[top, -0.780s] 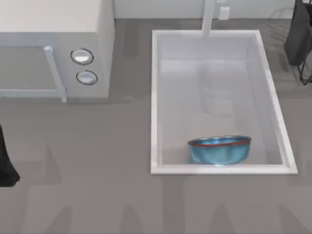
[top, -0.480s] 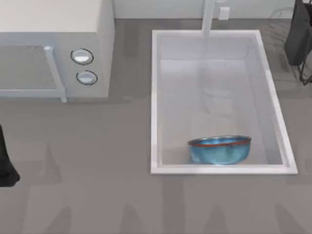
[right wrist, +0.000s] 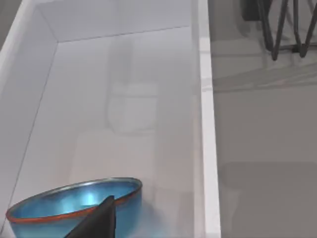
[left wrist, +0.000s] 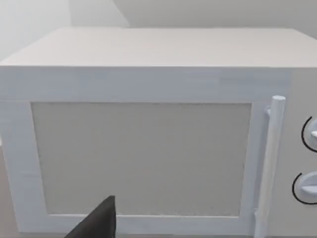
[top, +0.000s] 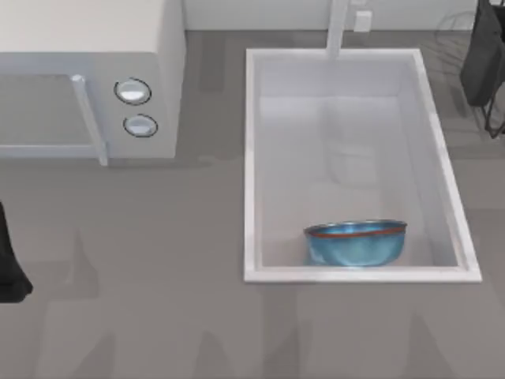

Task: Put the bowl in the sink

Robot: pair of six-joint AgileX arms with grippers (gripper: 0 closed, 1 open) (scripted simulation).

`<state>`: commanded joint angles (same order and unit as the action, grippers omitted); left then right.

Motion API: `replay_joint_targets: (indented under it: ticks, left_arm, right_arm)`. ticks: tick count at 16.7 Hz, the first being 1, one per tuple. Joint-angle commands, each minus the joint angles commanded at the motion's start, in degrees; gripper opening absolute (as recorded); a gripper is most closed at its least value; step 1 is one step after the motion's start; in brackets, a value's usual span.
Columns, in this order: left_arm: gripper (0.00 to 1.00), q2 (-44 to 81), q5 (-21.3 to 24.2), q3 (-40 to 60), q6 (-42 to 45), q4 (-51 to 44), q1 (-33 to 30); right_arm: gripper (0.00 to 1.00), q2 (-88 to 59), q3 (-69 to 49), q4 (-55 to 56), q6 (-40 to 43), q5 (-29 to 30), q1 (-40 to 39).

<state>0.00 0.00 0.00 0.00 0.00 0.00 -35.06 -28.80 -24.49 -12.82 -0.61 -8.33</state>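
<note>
Right gripper (right wrist: pixel 96 220) points toward one bowl (top: pixel 355 241) in one sink (top: pixel 251 158).

open sink (top: pixel 251 158), faucet (top: pixel 338 28) behind

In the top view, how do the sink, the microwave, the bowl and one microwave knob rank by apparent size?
1. sink
2. microwave, partly cut off by the edge
3. bowl
4. knob
</note>
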Motion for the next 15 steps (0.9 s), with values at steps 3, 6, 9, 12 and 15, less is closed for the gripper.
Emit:
replay_joint_targets:
  ticks: [3,6,9,12,15]
  left_arm:
    - [1.00,0.0,0.0,0.0,0.0,0.0,0.0]
    - [1.00,0.0,0.0,0.0,0.0,0.0,0.0]
    - [1.00,0.0,0.0,0.0,0.0,0.0,0.0]
    - [1.00,0.0,0.0,0.0,0.0,0.0,0.0]
    - [1.00,0.0,0.0,0.0,0.0,0.0,0.0]
  right_arm:
    - [1.00,-18.3,-14.1,-12.9,-5.3,0.3,-3.8]
    - [1.00,-37.8,-29.5,-26.8,-10.5,0.8,-7.8]
    - [1.00,-57.2,-46.2,-40.3,-15.1,1.4,-12.0]
    - [1.00,-75.4,-63.6,-52.1,-18.9,2.2,-16.1]
    - [1.00,-91.1,-81.1,-61.0,-22.0,3.0,-19.9]
